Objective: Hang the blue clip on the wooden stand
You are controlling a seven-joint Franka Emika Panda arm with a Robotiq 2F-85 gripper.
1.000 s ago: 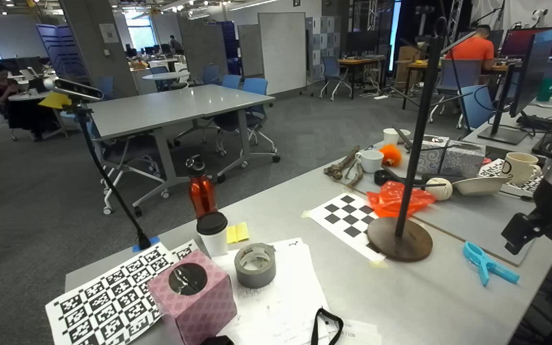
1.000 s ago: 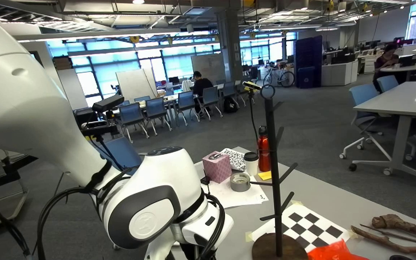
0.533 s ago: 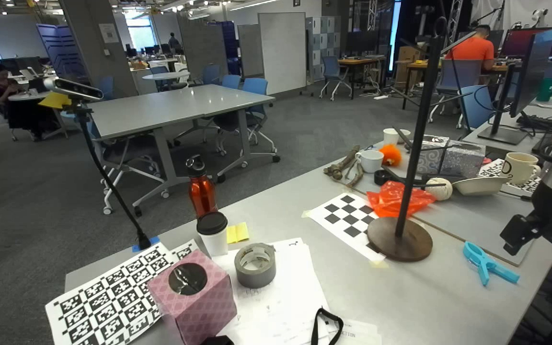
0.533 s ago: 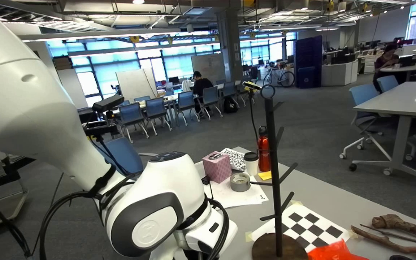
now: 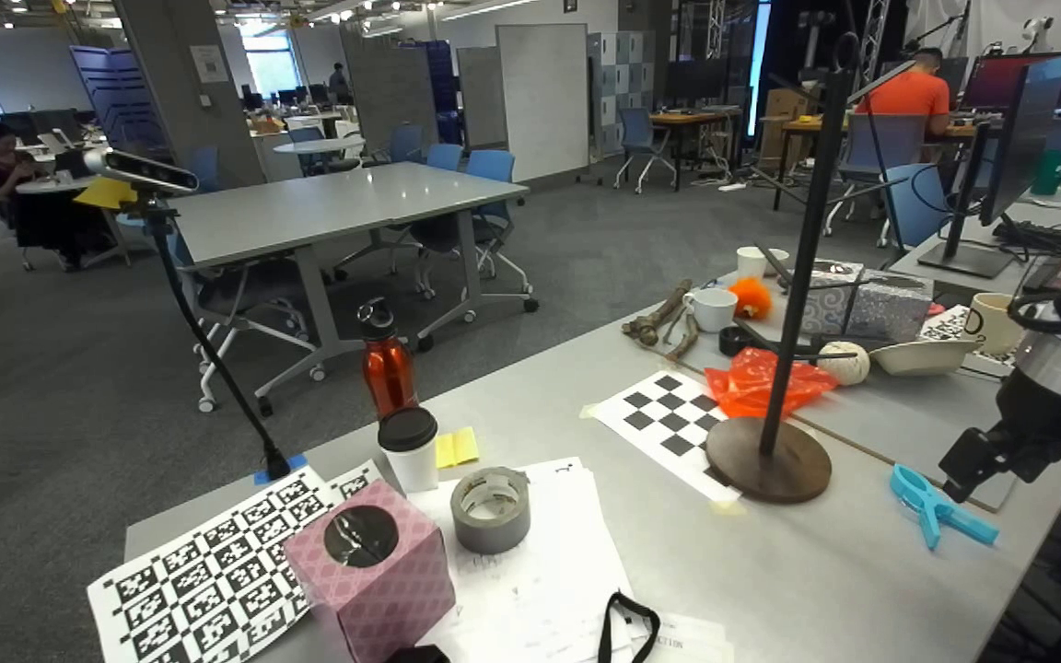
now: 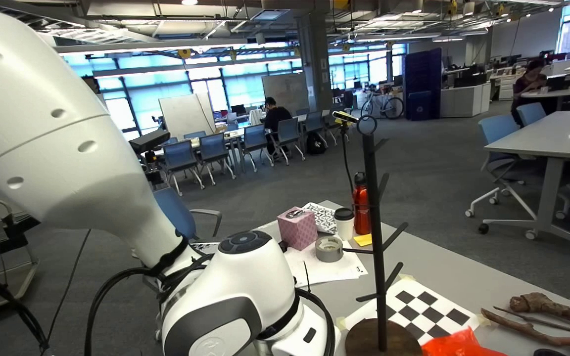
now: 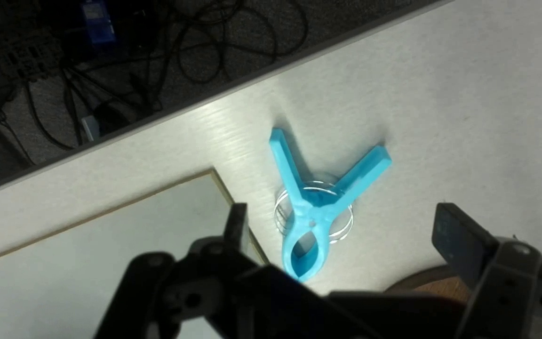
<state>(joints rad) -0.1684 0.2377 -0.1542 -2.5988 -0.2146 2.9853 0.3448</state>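
The blue clip (image 5: 936, 509) lies flat on the grey table near its edge, beside the round base of the wooden stand (image 5: 770, 460). The stand's dark pole with pegs rises upright in both exterior views (image 6: 375, 222). In the wrist view the clip (image 7: 320, 214) has its two handles spread towards the table edge and its ring end towards the gripper. My gripper (image 7: 346, 230) is open and empty, its fingers wide on either side of the clip's lower part without touching it. In an exterior view the gripper (image 5: 959, 474) hovers just above the clip. The stand's base (image 7: 445, 287) is partly hidden by the gripper.
A thin grey board (image 7: 158, 226) lies beside the clip. A red plastic bag (image 5: 761, 382), a checkerboard sheet (image 5: 659, 419) and a shallow bowl (image 5: 925, 357) are behind the stand's base. Duct tape (image 5: 491, 529) and a pink tissue box (image 5: 374, 580) stand further along the table.
The gripper has moved left and slightly down in an exterior view, closer over the clip. The arm has shifted right and down in an exterior view. Clip and stand have not moved.
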